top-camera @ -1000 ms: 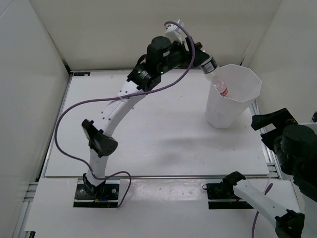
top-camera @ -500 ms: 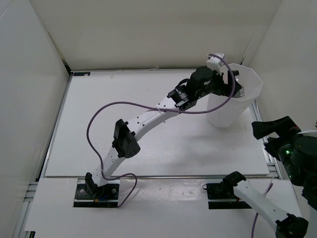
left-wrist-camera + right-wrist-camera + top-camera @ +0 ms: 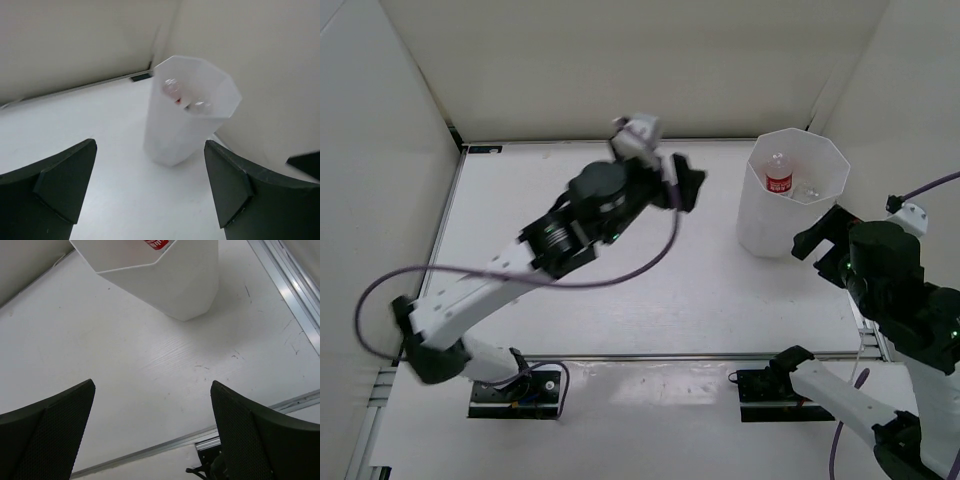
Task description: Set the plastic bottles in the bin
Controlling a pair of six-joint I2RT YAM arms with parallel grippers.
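You're looking at a bin (image 3: 175, 135) of milky, translucent plastic, its facets smooth with a soft sheen. The bottle (image 3: 779, 178) inside it is clear plastic with a red-and-white label. The desk (image 3: 165, 365) is matt white, faintly grained and scuffed, edged by a brushed metal rail (image 3: 287, 292). On the right gripper (image 3: 153, 382) the fingers (image 3: 45, 435) are matt black with a fine dotted texture; on the left gripper (image 3: 150, 141) the fingers (image 3: 55, 185) look smoother.

Bright, flat, diffuse light in all views; white walls and table (image 3: 650, 290) are nearly washed out. Shadows are faint and soft-edged, with a pale one beside the foot of the bin (image 3: 180, 285). No hard glare, just a mild sheen on the metal rail (image 3: 295, 305). In the wrist views, the fingers of the left gripper (image 3: 150, 145) and right gripper (image 3: 152, 385) are dark, underexposed but fairly sharp. The bin contents look soft in the left wrist view.
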